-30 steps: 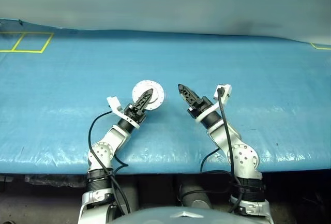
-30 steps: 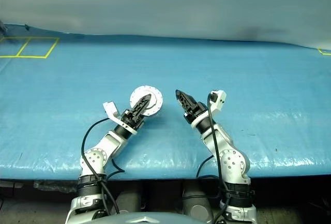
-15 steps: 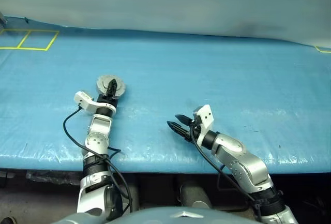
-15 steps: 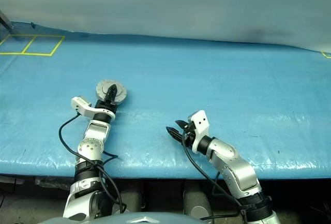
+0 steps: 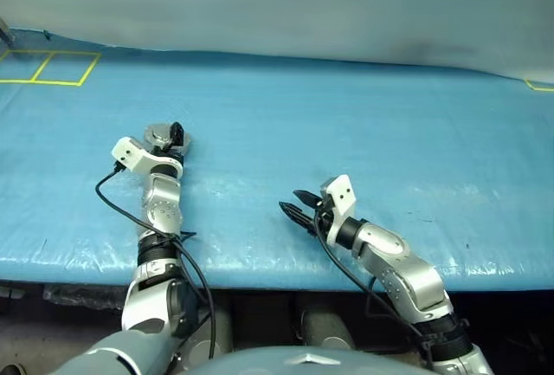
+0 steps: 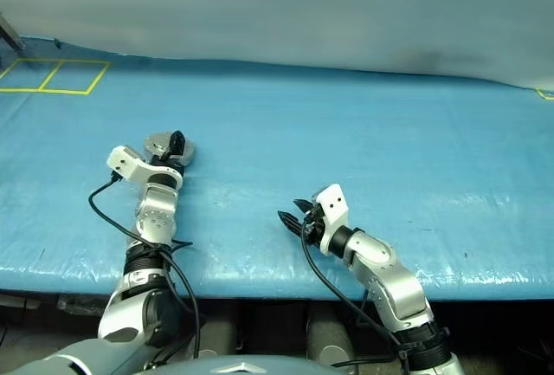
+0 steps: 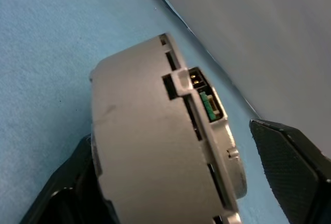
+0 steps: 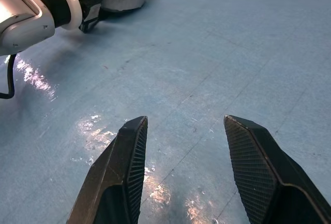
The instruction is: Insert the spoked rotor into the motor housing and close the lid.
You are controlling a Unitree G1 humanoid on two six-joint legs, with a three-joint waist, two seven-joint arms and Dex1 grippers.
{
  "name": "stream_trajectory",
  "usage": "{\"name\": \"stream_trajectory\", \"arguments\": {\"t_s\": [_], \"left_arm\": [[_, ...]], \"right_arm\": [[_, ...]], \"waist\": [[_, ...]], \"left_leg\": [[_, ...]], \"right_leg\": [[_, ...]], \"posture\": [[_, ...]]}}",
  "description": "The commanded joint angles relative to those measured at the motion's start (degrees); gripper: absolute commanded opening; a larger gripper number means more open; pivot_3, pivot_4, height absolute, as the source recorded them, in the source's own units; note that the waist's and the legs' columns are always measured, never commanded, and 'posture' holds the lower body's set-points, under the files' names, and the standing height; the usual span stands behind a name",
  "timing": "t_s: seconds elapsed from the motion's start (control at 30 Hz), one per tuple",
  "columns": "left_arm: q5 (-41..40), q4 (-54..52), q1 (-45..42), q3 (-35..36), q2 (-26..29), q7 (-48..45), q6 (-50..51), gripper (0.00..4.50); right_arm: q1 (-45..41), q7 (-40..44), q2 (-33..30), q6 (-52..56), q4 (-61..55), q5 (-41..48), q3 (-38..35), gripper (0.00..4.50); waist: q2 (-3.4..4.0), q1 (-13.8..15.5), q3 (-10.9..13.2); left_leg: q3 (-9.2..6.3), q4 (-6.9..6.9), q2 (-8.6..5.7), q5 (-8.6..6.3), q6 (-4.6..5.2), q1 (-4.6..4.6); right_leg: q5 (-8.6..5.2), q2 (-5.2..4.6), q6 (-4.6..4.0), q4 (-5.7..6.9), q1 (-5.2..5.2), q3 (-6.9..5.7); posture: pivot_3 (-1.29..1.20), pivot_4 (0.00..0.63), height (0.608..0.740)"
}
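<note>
Comparing the head views with those of a second ago, the motor housing (image 5: 161, 137) has gone from the middle of the frame to the left of centre, carried there by the left arm. It now lies flat on the blue tabletop (image 5: 363, 124) with its lid (image 7: 155, 131) closed; in the left wrist view the two halves meet along a seam, with a small green connector showing at the rim. The left gripper (image 5: 175, 134) has gone from closed on the housing to wide: its jaws stand either side of the puck, one dark finger clear of the metal, the other close against the far side, contact uncertain. The spoked rotor presumably sits inside the shut housing, though that cannot be confirmed. On this evidence the task looks complete or all but so, and this is a release after set-down.

The right gripper (image 8: 181, 177) hovers low near the tabletop's near edge, lower centre of frame, jaws partly apart and holding nothing. Yellow tape lines (image 5: 52, 67) mark the upper left corner. Nothing obstructs either arm's withdrawal.
</note>
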Motion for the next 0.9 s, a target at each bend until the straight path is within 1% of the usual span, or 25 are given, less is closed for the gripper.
{"name": "stream_trajectory", "arguments": {"t_s": [0.03,0.13,0.23,0.33,0.4,0.47,0.5,0.57,0.6,0.67,0.77,0.83,0.87,0.9], "left_arm": [[2.42,-3.55,3.15,2.54,2.21,4.37,-3.78,4.47],[4.70,-7.68,5.55,3.81,3.69,8.61,-6.44,4.47],[7.33,-9.68,6.58,4.26,5.48,10.92,-8.95,4.47],[8.69,-11.61,6.38,3.11,6.88,8.81,-11.94,4.47],[8.07,-14.91,5.94,1.06,6.82,4.67,-13.50,4.47],[6.92,-20.06,6.09,-3.40,6.69,-3.59,-14.34,4.47],[6.15,-23.66,6.88,-7.21,7.02,-9.29,-13.23,4.47],[2.72,-33.02,10.81,-18.84,10.62,-25.88,-5.65,4.47],[1.91,-36.31,12.57,-23.42,12.72,-31.72,-2.37,4.47],[4.61,-40.60,15.26,-33.18,18.58,-41.63,1.69,4.47],[12.37,-40.28,16.36,-42.38,24.48,-48.48,2.89,4.47],[15.80,-38.27,16.99,-45.83,26.72,-51.66,2.14,4.47],[17.29,-37.25,17.36,-47.06,27.44,-52.66,1.93,4.47],[18.47,-36.42,17.89,-47.85,27.93,-53.39,1.40,4.49]], "right_arm": [[-0.79,0.16,0.55,-0.26,-0.98,-0.31,-0.91,2.48],[-1.19,0.27,0.69,-0.10,-0.04,-0.81,-1.26,2.48],[-1.69,-0.02,0.80,-0.48,0.63,-1.65,-1.53,2.48],[-2.06,-2.12,1.45,-4.00,1.57,-4.40,-2.53,2.48],[-2.14,-4.57,1.80,-9.33,2.68,-7.58,-4.16,2.48],[-2.04,-4.43,1.31,-12.11,3.06,-7.52,-6.72,2.48],[-1.90,-4.45,0.84,-13.05,2.88,-7.40,-8.20,2.48],[-1.55,-4.81,-0.30,-15.39,2.75,-7.76,-11.30,2.48],[-1.41,-4.70,-0.81,-16.49,2.86,-7.83,-12.35,2.48],[-0.95,-4.08,-1.92,-19.16,3.46,-7.87,-14.46,2.48],[0.37,-1.85,-3.66,-20.94,3.10,-6.83,-16.42,2.48],[2.00,2.26,-5.61,-19.35,1.80,-3.97,-16.88,2.48],[2.93,4.22,-6.83,-17.82,0.94,-2.57,-16.92,2.48],[3.76,5.88,-7.96,-16.56,0.05,-1.39,-16.83,2.65]], "waist": [[-0.02,-0.26,-0.01],[-0.04,-0.41,-0.02],[-0.08,0.10,-0.02],[-0.16,0.93,-0.04],[-0.20,1.45,-0.07],[-0.21,1.75,-0.07],[-0.23,1.83,-0.08],[-0.21,1.76,-0.08],[-0.14,1.58,-0.12],[0.13,1.07,-0.28],[0.32,-0.07,-0.36],[0.34,-0.43,-0.34],[0.36,-0.47,-0.33],[0.38,-0.50,-0.31]], "left_leg": [[0.01,-0.01,0.00,0.00,0.00,0.05],[0.08,-0.14,0.03,0.00,0.00,0.26],[0.07,-0.17,0.04,0.01,-0.02,0.27],[0.06,-0.13,0.02,0.05,-0.09,0.22],[0.08,-0.10,-0.02,0.05,-0.11,0.21],[0.13,-0.08,-0.06,0.05,-0.11,0.16],[0.13,-0.06,-0.09,0.06,-0.11,0.12],[0.12,-0.06,-0.11,0.06,-0.10,0.03],[0.13,-0.09,-0.10,0.05,-0.10,-0.01],[0.21,-0.24,-0.09,0.01,-0.03,0.00],[0.37,-0.53,-0.03,-0.03,0.03,0.24],[0.33,-0.66,0.14,-0.03,0.04,0.33],[0.32,-0.71,0.16,-0.03,0.04,0.37],[0.32,-0.72,0.18,-0.03,0.04,0.42]], "right_leg": [[0.00,0.00,0.00,0.02,0.03,0.01],[0.01,0.00,0.01,0.07,0.12,0.06],[0.00,0.00,0.00,0.11,0.12,0.03],[-0.01,-0.01,-0.03,0.09,0.12,0.01],[-0.07,-0.07,-0.13,0.04,0.15,0.01],[-0.07,-0.12,-0.13,-0.04,0.16,0.02],[-0.06,-0.15,-0.12,-0.08,0.16,0.02],[0.12,-0.16,-0.27,-0.27,0.17,0.02],[0.19,-0.16,-0.33,-0.37,0.18,0.03],[0.23,-0.17,-0.34,-0.59,0.19,0.09],[0.18,-0.10,-0.40,-0.59,0.18,0.24],[0.07,0.10,-0.37,-0.57,0.16,0.24],[-0.07,0.13,-0.49,-0.49,0.15,0.24],[-0.18,0.15,-0.48,-0.39,0.13,0.24]], "posture": [[0.00,0.150,0.740],[0.00,0.150,0.740],[0.00,0.150,0.740],[0.00,0.150,0.740],[0.00,0.150,0.740],[0.00,0.150,0.740],[0.00,0.150,0.740],[0.00,0.150,0.740],[0.00,0.150,0.740],[0.00,0.150,0.740],[0.00,0.150,0.740],[0.00,0.150,0.740],[0.00,0.150,0.740],[0.00,0.150,0.740]]}}
